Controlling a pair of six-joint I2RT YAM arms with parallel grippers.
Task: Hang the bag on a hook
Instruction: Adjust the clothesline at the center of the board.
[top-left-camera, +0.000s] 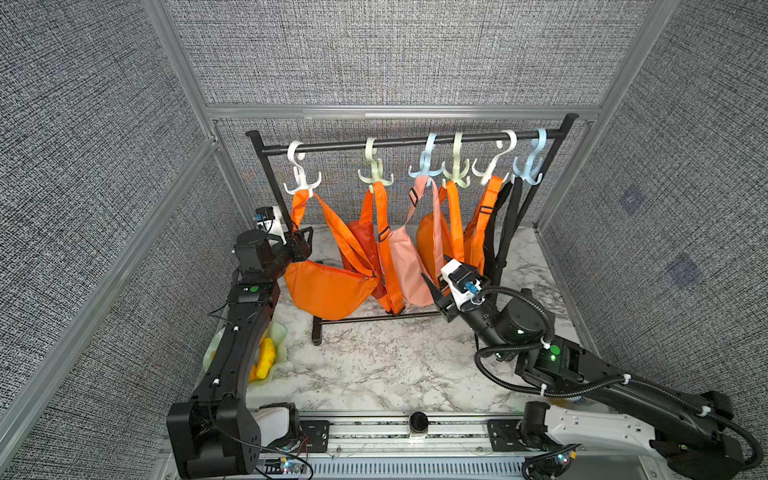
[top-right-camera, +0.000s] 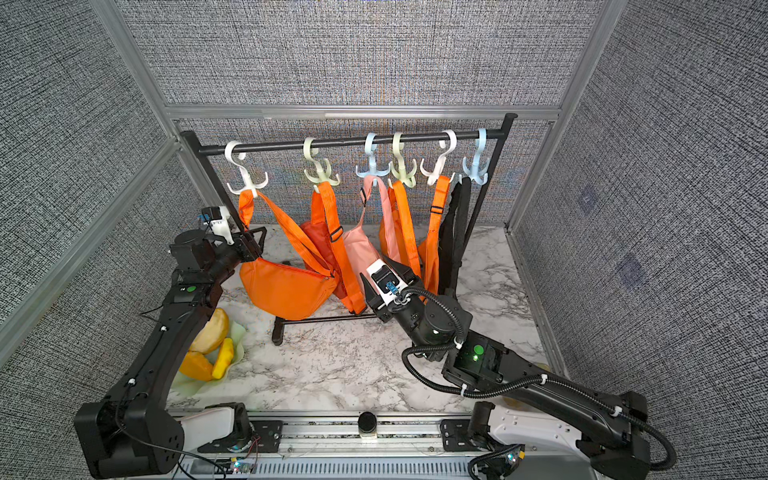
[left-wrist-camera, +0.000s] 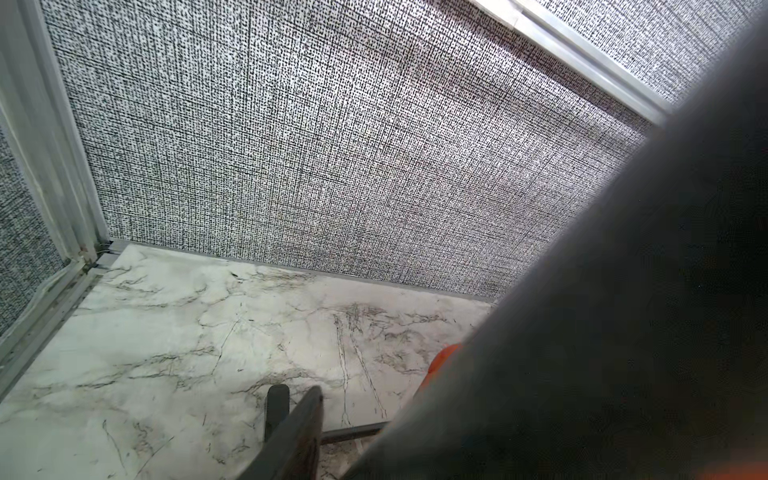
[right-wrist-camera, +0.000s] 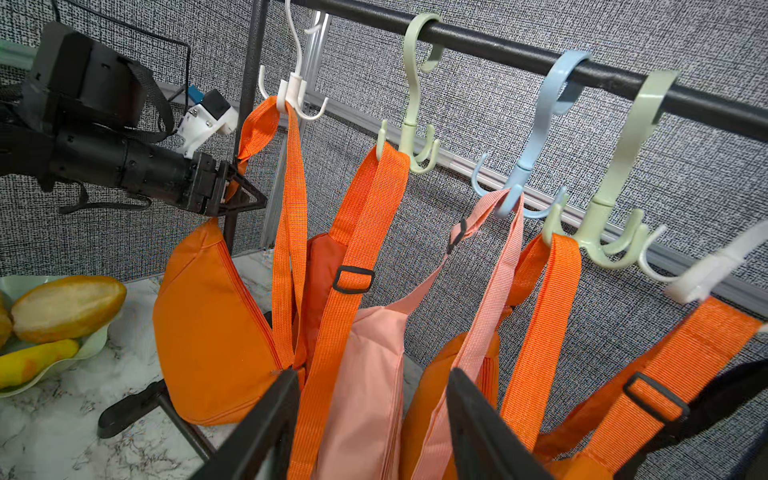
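An orange bag hangs at the left end of the rack. Its strap is looped over the white hook. My left gripper is at the bag's raised left corner, where the strap joins it. In the left wrist view one finger stands well aside and a dark blur hides the other. My right gripper is open in front of the pink bag, holding nothing.
The black rack's rail carries several more hooks, with orange, pink and black bags crowded to the right. The rack's foot rests on the marble table. A bowl of fruit sits under my left arm. Grey walls stand close around.
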